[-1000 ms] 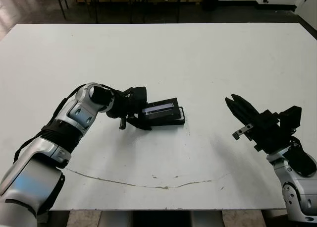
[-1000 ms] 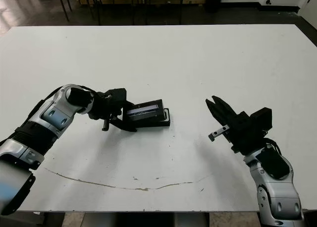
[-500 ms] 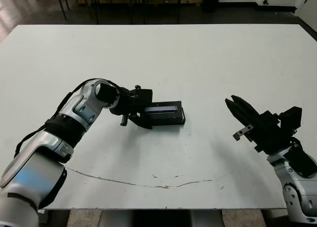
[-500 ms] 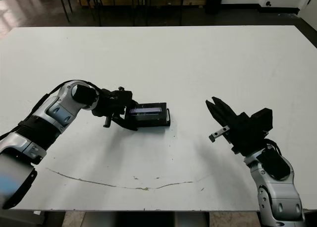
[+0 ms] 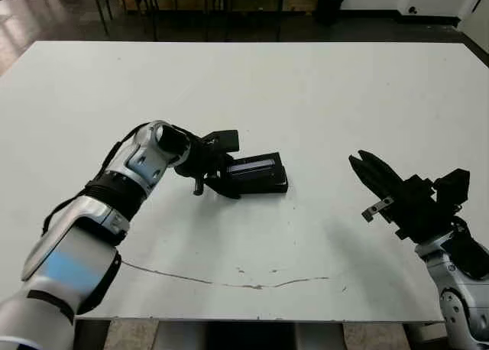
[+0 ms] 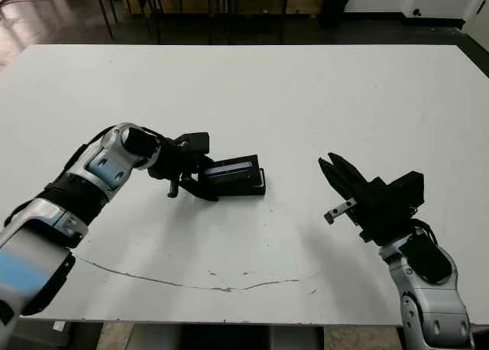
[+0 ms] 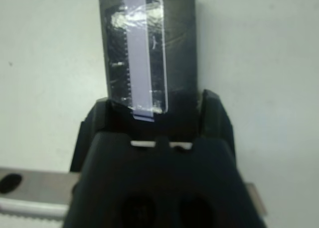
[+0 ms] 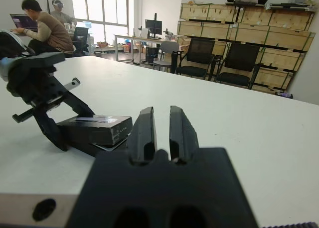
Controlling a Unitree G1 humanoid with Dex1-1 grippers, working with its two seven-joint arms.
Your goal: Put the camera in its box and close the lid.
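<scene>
"Where's the lid [image 5: 258, 171]?"

"Near the middle of the white table [image 5: 321, 98], sitting on top of the box [image 6: 260, 188]. You can just see the box's edge poking out underneath. The left gripper [image 5: 226, 174] is pinching the lid's end, one finger on each side."

"Is it flat?"

"Not quite. It looks a bit tilted, with the held end a little lower."

"Any words on it?"

"None I can read. Only a long shiny bluish strip on top."

"And the camera?"

"I can't see it. The lid covers the inside of the box."

"What about the right gripper [image 5: 367, 170]?"

"It hangs over the table, well away from the box. Its fingers are almost together, with nothing in them."
</scene>
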